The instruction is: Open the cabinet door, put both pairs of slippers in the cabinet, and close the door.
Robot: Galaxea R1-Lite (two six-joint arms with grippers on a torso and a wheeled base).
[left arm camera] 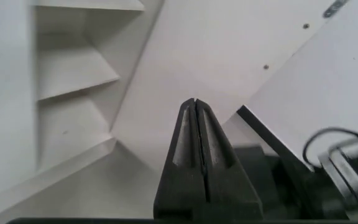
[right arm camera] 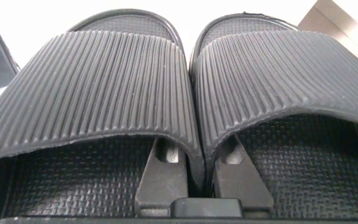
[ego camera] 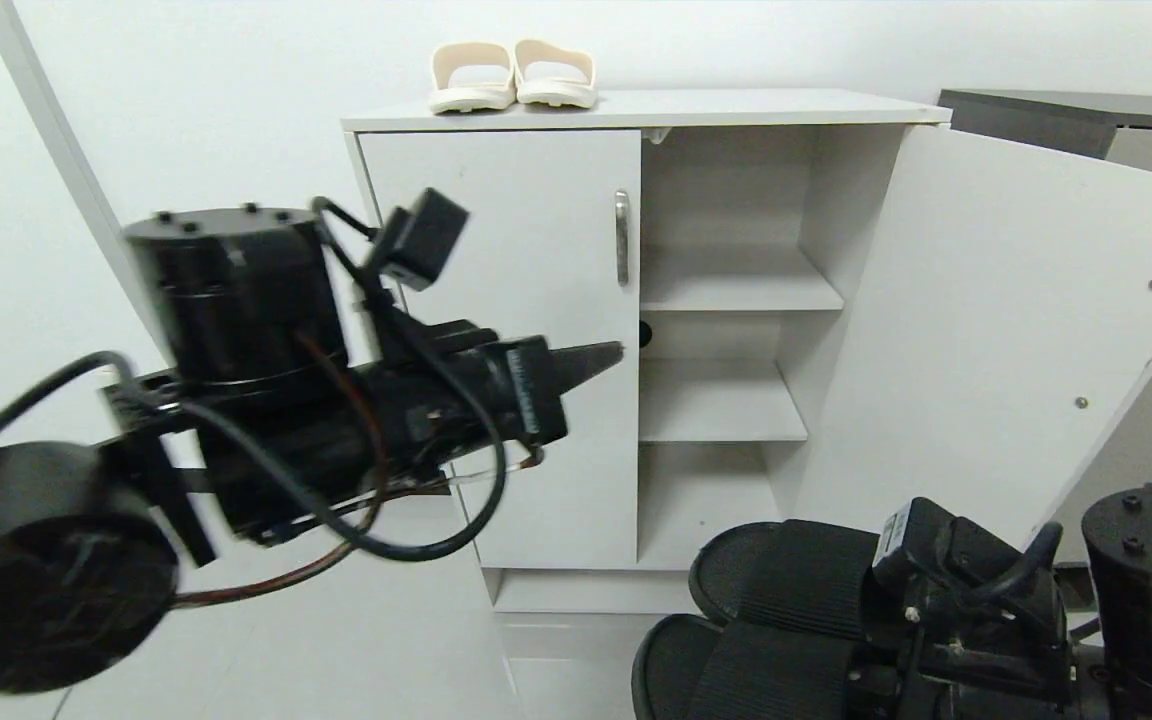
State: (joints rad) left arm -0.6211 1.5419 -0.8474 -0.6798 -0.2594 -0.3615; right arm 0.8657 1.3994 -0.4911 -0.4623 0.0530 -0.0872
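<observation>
Black slippers (right arm camera: 123, 87) are closest to me, at the right wrist camera, with their ribbed straps side by side. The right gripper (right arm camera: 196, 158) has one finger under each strap and pinches only the two inner edges together. I judge this hold as thin: the rubber looks soft, so one slipper could slide out or hang down when I lift. The pair is low, in front of the cabinet (ego camera: 496, 300), near the open door (ego camera: 986, 330). It is wide for the opening, and a toe could catch on a shelf (ego camera: 716, 400) or on the door. The left gripper (left arm camera: 194, 102), its jaws pressed together and holding nothing, hangs before the closed door beside the opening, so the arms may meet there. White slippers (ego camera: 513, 75) wait on top of the cabinet.
</observation>
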